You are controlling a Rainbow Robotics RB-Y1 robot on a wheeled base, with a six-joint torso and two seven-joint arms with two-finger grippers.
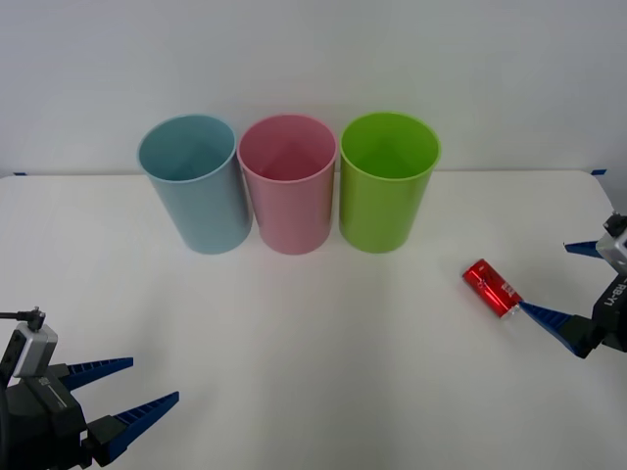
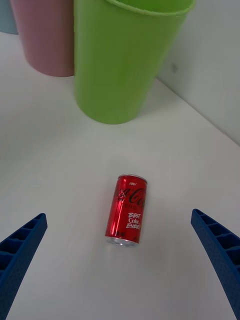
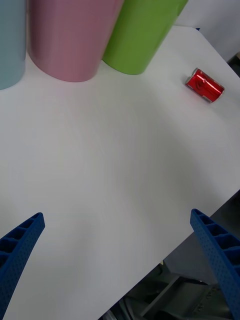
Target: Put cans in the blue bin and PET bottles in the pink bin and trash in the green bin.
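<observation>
Your right gripper (image 2: 120, 265) has its blue fingers spread wide with nothing between them, and the can (image 2: 127, 209) lies on its side well below them, lined up with the gap, which suggests an approach set up to close across the can's round body. In the front view that can (image 1: 492, 288) sits near the right edge of the table (image 1: 313, 392), one fingertip of the right gripper (image 1: 578, 284) seeming just beside its near end, though it is well above the can. It belongs in the blue bin (image 1: 193, 182), which stands farthest from it, at the left of the row along the table's far edge, with the pink bin (image 1: 289, 182) in the middle and the green bin (image 1: 387, 180) nearest the can. All three stand upright, mouths open, so a drop from above should work, but you would likely carry the can over the green and pink bins first. Your left gripper (image 1: 127, 392) waits, fingers apart and empty, at the near left corner, well apart from everything.
</observation>
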